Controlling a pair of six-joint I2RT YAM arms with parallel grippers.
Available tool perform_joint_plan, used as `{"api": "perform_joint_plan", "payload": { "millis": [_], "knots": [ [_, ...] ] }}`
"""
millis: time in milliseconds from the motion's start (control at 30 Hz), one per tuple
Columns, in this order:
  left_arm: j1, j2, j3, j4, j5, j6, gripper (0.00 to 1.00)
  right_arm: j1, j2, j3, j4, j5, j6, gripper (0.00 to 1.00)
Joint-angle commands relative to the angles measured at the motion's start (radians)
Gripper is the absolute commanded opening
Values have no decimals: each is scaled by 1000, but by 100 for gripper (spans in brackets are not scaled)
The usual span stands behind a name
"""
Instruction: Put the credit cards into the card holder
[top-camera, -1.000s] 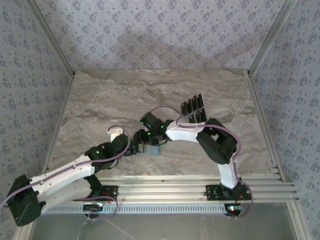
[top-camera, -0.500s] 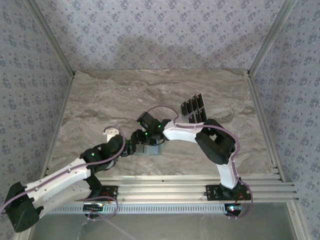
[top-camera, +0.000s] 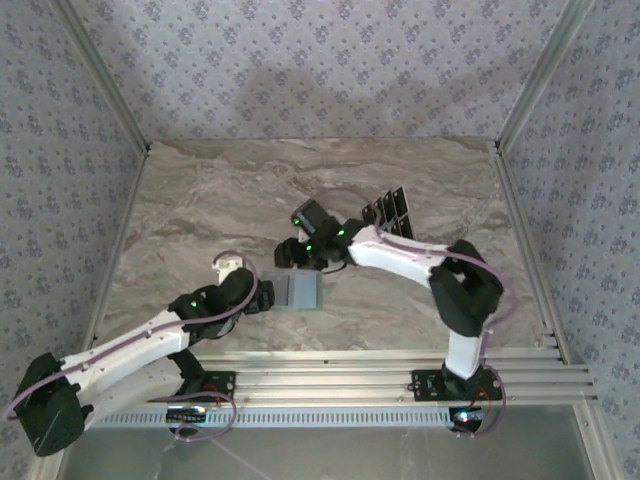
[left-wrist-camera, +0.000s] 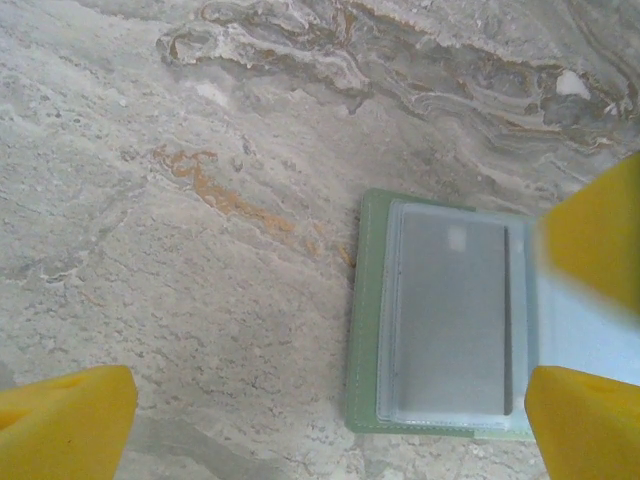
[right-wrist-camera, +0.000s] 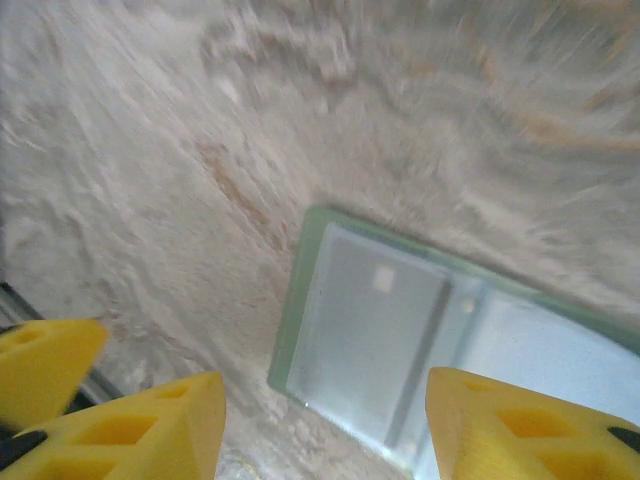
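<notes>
Lying flat, card holder (left-wrist-camera: 365, 330), left claw (left-wrist-camera: 330, 425) spread wide, right claw (right-wrist-camera: 320, 420) parted and empty, credit cards (top-camera: 388, 212) seen from above.

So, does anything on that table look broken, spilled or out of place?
Nothing stands out. The green card holder lies flat on the marble table, one card tucked squarely in its clear pocket; the other dark cards sit grouped beyond it.

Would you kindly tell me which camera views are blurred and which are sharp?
Right wrist view: smeared, the grey marble tabletop streaked, the flat pale sage-green card holder soft-edged. Left wrist view: crisp on that holder, only the yellow fingers at the frame's edge out of focus. Top external view: evenly lit, soft shadows on the patterned back wall.
</notes>
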Motion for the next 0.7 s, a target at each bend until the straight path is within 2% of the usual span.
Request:
{"api": "perform_joint_plan", "payload": {
  "millis": [0, 167, 267, 467, 667],
  "knots": [
    [18, 43, 53, -11, 18, 20, 100, -71, -92, 28, -213, 90, -103, 57],
    [40, 132, 96, -29, 34, 43, 100, -161, -108, 108, -476, 341, -273, 53],
    [44, 169, 114, -31, 37, 55, 100, -196, -94, 134, -558, 455, -324, 50],
    [50, 219, 138, -36, 40, 66, 100, -231, -35, 148, -637, 587, -372, 41],
    [51, 249, 148, -41, 44, 68, 100, -245, 33, 154, -661, 669, -403, 39]
  ]
}}
